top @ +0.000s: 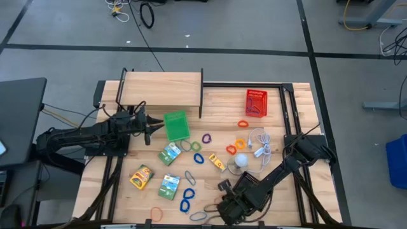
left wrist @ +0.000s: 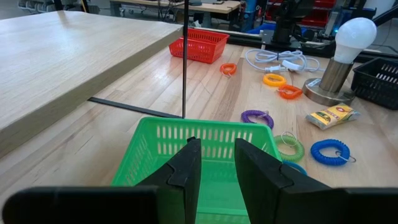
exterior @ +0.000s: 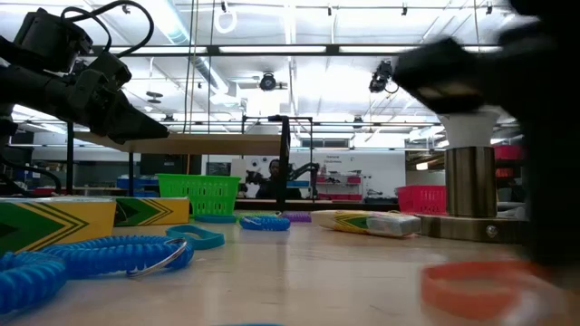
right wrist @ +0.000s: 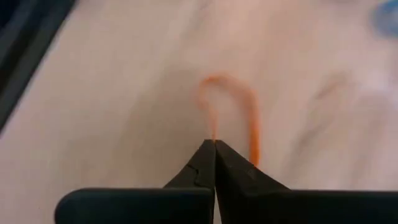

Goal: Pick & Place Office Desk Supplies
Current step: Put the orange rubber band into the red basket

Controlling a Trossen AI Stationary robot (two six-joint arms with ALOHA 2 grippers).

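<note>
Coloured loops and printed packets [top: 170, 153] lie scattered over the wooden table. My right gripper [right wrist: 214, 143] is low over the table's near edge [top: 227, 212], tilted down and shut on a thin orange loop [right wrist: 239, 112]. In the low view that loop [exterior: 480, 285] lies blurred in the foreground, beside the dark right arm. My left gripper [left wrist: 217, 165] hovers at the left, level. Its fingers stand a little apart with nothing between them, pointing at the green basket [top: 177, 125] just ahead. My right gripper pinches the orange loop's strand at one end [right wrist: 213, 132], only at its fingertips. The fingers come from above, slanting down. The rest of the loop curves away ahead of the fingers, close over the tabletop; whether it is lifted I cannot tell.
A raised wooden shelf [top: 162, 89] spans the far left. A red basket [top: 255, 103] stands at the far right. The white bulb lamp [top: 241, 160] and its cord [top: 261, 143] sit right of centre, with a black basket [left wrist: 379, 74] beside them. Blue loops [top: 187, 197] lie near the front.
</note>
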